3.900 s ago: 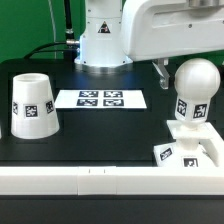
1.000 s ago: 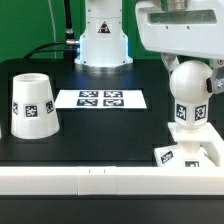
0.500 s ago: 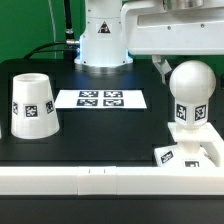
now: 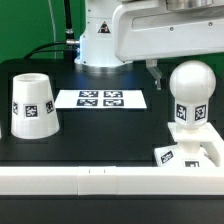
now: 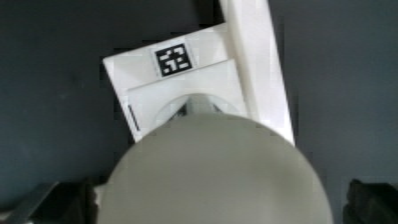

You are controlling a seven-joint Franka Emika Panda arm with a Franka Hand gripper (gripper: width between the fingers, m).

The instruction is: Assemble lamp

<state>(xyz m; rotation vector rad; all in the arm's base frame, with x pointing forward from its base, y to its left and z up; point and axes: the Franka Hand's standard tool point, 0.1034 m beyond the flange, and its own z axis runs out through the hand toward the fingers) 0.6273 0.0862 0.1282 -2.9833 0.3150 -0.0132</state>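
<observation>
claw open over bulb; bulb upright on base, long axis vertical

Wrist view: the rounded white plastic bulb is out of focus, runs off the picture edge and hides most of the flat square white base. The hand shows only as dark fingers, blurred either side of the bulb and cropped. The base's tag is sharp enough to make out.

Exterior view: the white tapered shade is fully in view at the exterior view's left. The base is clipped at the right, its near edge behind the white rail along the table. The white robot arm is cut off at the top and covers the hand except one grey fingertip.
</observation>
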